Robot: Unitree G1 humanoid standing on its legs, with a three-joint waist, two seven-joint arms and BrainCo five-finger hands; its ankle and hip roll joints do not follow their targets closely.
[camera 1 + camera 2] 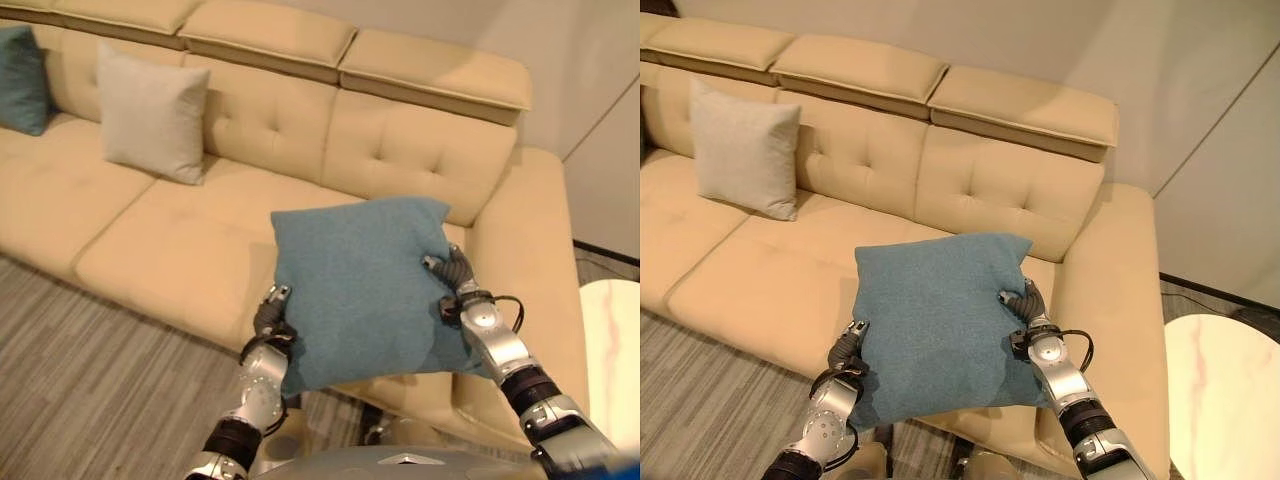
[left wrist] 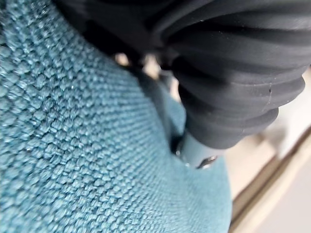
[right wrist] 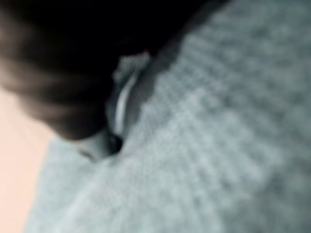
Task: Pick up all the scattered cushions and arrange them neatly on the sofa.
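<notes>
Left hand (image 1: pixel 270 322) and right hand (image 1: pixel 455 280) gripping opposite edges of teal cushion (image 1: pixel 365 290), fingers curled into fabric, holding it upright between them above right end of beige sofa (image 1: pixel 170 250), seat lying directly ahead

Three cushions are showing in the left eye view. Two are teal: a large teal cushion (image 1: pixel 365 290) is filling the centre of the frame, and a second teal cushion (image 1: pixel 22 78) is sitting at the upper left edge (cut off by the frame). One beige cushion (image 1: pixel 152 112) is leaning in the upper left. One sofa (image 1: pixel 180 230) is stretching across the frame, carrying three headrest pads along the top. Two hands are showing in the lower half, the left hand (image 1: pixel 272 318) and the right hand (image 1: pixel 456 282). One pale round tabletop (image 1: pixel 1225 400) is showing at the lower right.
</notes>
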